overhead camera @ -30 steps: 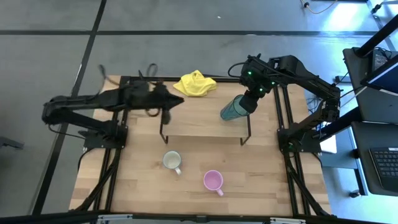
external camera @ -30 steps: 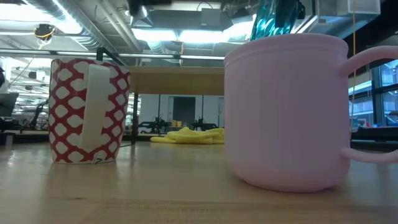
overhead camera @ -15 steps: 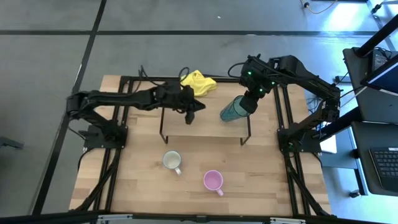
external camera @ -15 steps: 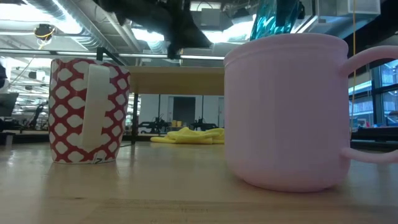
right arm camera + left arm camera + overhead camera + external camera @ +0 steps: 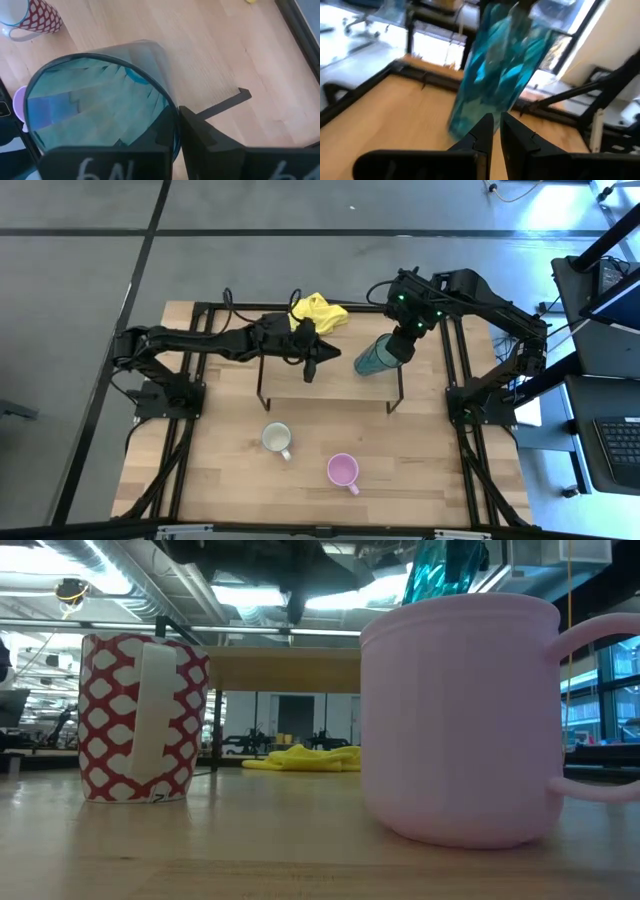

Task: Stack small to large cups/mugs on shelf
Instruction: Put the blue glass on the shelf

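Note:
My right gripper (image 5: pixel 393 345) is shut on the translucent teal cup (image 5: pixel 375 357), which stands tilted over the right end of the wooden shelf (image 5: pixel 335 385). My left gripper (image 5: pixel 308 368) is shut and empty above the shelf's middle, pointing at the teal cup (image 5: pixel 500 75) from its left. The white mug with a red lattice pattern (image 5: pixel 277 439) and the pink mug (image 5: pixel 343 471) stand upright on the tabletop near the front. They fill the low view, the white mug (image 5: pixel 140 720) on the left and the pink mug (image 5: pixel 460 720) on the right. My right gripper holds the teal cup by its rim (image 5: pixel 174 120), one finger inside the cup and one outside, pinching the wall. The fingers come slanting down from the table's far right. The cup tilts, base toward the shelf's middle; I cannot tell whether its base (image 5: pixel 456 129) touches the shelf.
A yellow cloth (image 5: pixel 318 313) lies on the table behind the shelf. The shelf stands on thin dark wire legs (image 5: pixel 261 398). Black frame rails run along the table's left and right sides (image 5: pixel 462 430).
My left arm has reached out from the table's left side toward the right, over the shelf, and now points at the teal cup. My right gripper and the cup have kept still.

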Controlling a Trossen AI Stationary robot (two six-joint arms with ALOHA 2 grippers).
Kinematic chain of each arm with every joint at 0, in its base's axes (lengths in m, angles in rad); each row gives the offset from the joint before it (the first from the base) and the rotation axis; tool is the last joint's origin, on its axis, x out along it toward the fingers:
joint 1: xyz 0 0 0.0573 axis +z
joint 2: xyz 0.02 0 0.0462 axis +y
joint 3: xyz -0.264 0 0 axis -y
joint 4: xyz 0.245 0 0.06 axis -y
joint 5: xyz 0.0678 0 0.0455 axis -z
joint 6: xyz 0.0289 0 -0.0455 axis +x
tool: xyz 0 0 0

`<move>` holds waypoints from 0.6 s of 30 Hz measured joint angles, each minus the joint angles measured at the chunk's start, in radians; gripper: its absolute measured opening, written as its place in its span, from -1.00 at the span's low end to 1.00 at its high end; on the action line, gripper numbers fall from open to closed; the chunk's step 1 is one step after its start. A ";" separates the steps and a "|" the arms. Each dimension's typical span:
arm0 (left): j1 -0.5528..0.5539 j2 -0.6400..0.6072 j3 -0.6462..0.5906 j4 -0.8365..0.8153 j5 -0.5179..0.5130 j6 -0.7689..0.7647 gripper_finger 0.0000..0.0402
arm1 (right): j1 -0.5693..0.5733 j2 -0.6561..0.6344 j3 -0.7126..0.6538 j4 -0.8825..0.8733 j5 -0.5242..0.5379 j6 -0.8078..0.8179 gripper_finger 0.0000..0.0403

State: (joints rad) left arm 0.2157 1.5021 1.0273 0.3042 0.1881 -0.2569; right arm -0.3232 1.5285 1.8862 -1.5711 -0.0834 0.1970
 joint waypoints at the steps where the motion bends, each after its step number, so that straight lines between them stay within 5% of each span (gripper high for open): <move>1: 0.000 0.009 0.001 0.019 0.015 -0.002 -0.86 | 0.001 0.000 0.000 0.000 0.000 -0.004 -0.88; 6: -0.013 0.104 0.091 -0.047 0.056 0.008 -0.86 | 0.001 0.000 0.000 0.000 -0.025 -0.018 -0.88; 13: -0.029 0.243 0.386 -0.316 0.062 0.131 -0.86 | 0.001 0.000 0.000 -0.002 -0.023 -0.008 -0.88; 18: -0.025 0.261 0.470 -0.492 -0.021 0.213 -0.87 | 0.001 0.000 0.001 0.002 -0.013 0.004 -0.88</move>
State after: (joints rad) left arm 0.1909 1.7626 1.4975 -0.1879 0.1673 -0.0443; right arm -0.3218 1.5288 1.8870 -1.5692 -0.0959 0.2012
